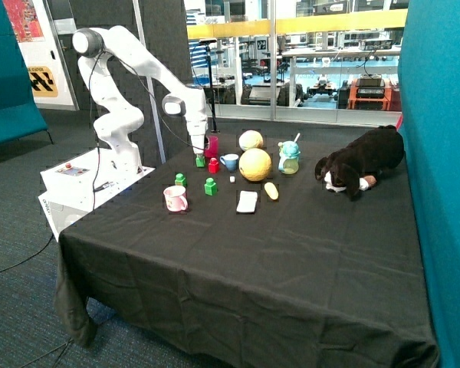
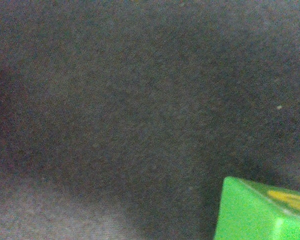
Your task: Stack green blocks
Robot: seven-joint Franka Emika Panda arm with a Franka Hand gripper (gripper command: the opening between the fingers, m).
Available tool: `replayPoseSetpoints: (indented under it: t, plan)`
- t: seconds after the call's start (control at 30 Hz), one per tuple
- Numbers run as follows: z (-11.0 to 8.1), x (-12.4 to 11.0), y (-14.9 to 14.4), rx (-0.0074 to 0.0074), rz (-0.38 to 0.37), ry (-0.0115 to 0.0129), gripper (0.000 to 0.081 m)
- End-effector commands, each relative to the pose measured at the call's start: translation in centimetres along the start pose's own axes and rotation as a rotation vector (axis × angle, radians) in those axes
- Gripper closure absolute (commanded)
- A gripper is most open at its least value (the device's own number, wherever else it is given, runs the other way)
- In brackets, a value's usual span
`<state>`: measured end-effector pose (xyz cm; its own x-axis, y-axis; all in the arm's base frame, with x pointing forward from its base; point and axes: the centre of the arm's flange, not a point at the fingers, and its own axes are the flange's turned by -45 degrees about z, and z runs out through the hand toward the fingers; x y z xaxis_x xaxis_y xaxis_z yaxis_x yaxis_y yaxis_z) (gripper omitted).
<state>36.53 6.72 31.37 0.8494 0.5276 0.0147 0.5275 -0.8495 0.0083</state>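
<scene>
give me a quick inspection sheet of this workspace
surface: table under a black cloth, front half bare
job's things: three green blocks, none stacked; one under the gripper, one by the pink mug, one near the white card
clutter: red block, pink mug, blue cup, dark pink cup, two yellow balls, lidded cup with straw, white card, small yellow piece, plush dog
grippers: gripper low over the far green block; grip not visible
cables: one along the arm, one on the floor
surroundings: teal panels, glass wall behind
</scene>
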Motion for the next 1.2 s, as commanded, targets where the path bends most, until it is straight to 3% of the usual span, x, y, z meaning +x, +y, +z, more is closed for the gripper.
replayPoseSetpoints:
  t: [0.0, 0.57, 0.67, 0.77, 1.17]
  plan:
    - [-1.8, 0.8, 1.4, 0.0082, 0.010, -0.0147, 0.0808]
    - [-5.1, 2.5, 4.4, 0.0079, 0.047, -0.0149, 0.0806]
    - [-5.5, 2.8, 5.1, 0.0078, 0.060, -0.0149, 0.0728]
    - [-5.8, 3.0, 5.7, 0.0077, 0.072, -0.0150, 0.0798]
    - [-6.4, 3.9, 9.4, 0.0072, 0.139, -0.0152, 0.0808]
